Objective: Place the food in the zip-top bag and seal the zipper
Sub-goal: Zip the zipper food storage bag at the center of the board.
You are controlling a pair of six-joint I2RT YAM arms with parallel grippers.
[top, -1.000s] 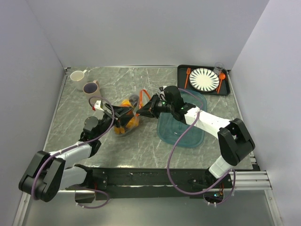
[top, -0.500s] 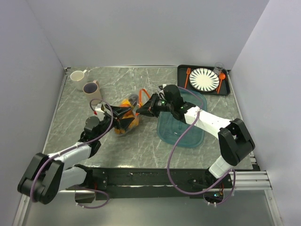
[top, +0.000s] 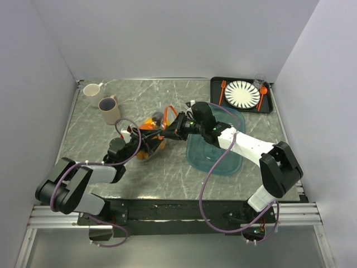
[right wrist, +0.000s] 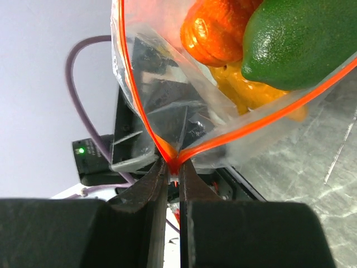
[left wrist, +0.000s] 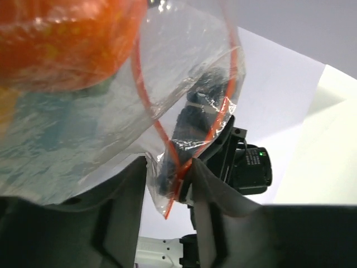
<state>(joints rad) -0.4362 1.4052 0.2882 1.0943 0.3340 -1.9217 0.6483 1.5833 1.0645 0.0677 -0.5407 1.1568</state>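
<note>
The clear zip-top bag [top: 152, 139] lies mid-table holding the food: an orange piece [right wrist: 215, 28], a green lime [right wrist: 301, 39] and a yellow piece [right wrist: 251, 89]. An orange piece [left wrist: 61, 39] also shows in the left wrist view. My right gripper [top: 166, 133] [right wrist: 174, 167] is shut on the orange-red zipper [right wrist: 262, 120] at the bag's right end, where the two strips meet. The mouth gapes beyond that point. My left gripper [top: 143, 146] [left wrist: 169, 167] has its jaws apart, and the bag's other corner, with the zipper [left wrist: 146, 106], hangs between the fingers.
A translucent teal tray [top: 215, 153] lies under my right forearm. Two mugs [top: 92, 89] [top: 109, 109] stand at the back left. A black tray [top: 270, 106] at the back right holds a plate [top: 241, 95], an orange fork [top: 222, 92], a spoon [top: 261, 96] and a glass [top: 259, 81].
My left arm has dipped slightly and reached a little right, at the bag's left end. The bag has sagged slightly. My right gripper has kept its grip and barely moved.
</note>
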